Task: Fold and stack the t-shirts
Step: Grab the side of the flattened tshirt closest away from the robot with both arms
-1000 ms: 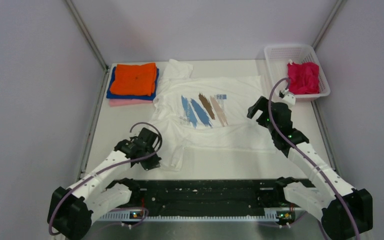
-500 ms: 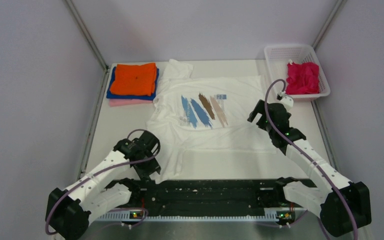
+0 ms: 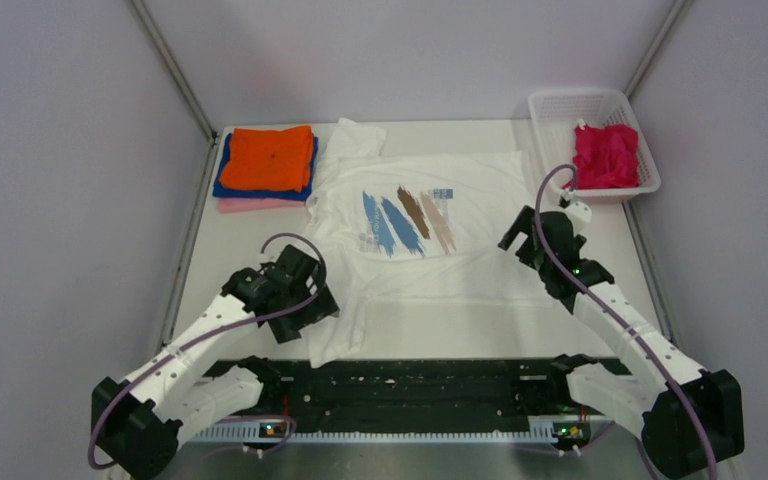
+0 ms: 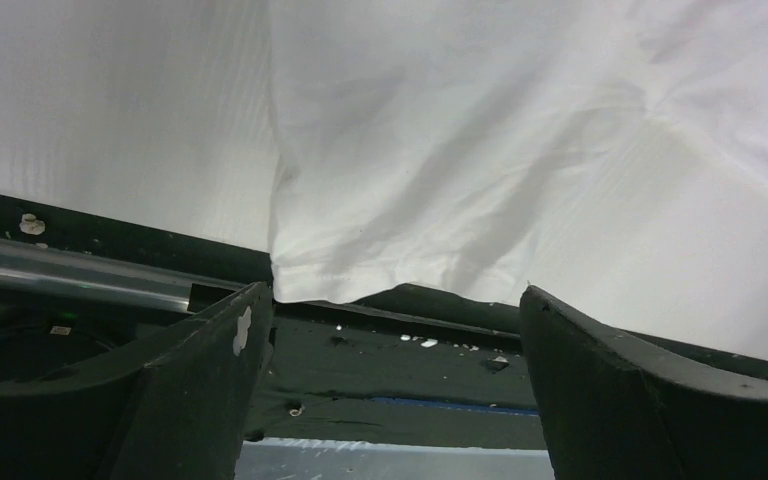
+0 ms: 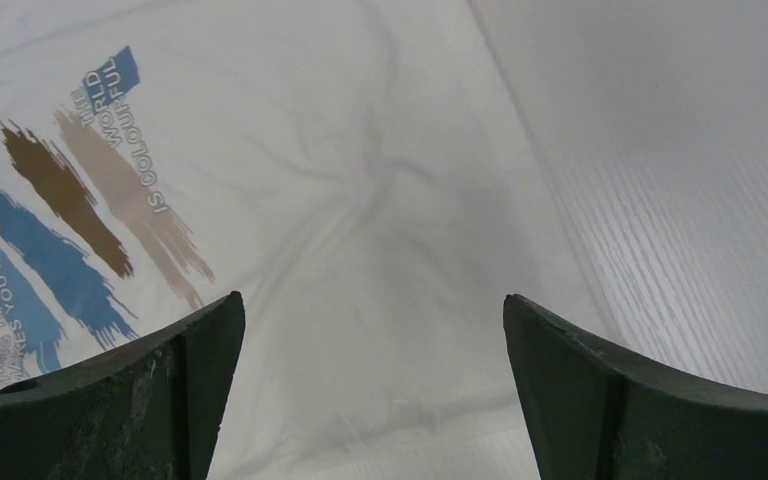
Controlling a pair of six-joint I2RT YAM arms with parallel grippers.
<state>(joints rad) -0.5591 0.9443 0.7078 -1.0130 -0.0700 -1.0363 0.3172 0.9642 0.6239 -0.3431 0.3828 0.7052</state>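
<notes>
I had the left tool open, jaws spread wide, gripping nothing. It hung over the near left corner of the white shirt. In the left wrist view that hem corner lay just ahead of the tool, between its fingers. I saw no contact with either one. The black rail ran under them.

The right tool was open too, jaws wide and empty, over the shirt's right side. From its wrist view the brush-stroke print sat ahead and to its left. The shirt's edge and the bare bench were ahead to its right. I could not tell whether its fingertips touched the cloth.

The white shirt lay spread print-up on the bench between the two tools, one sleeve bunched at the far end.

Beyond the left tool, well apart, I saw a folded stack. The orange shirt was on top, the blue shirt under it and the pink shirt at the bottom. Beyond the right tool a magenta shirt lay crumpled in a white basket at the far right corner.
</notes>
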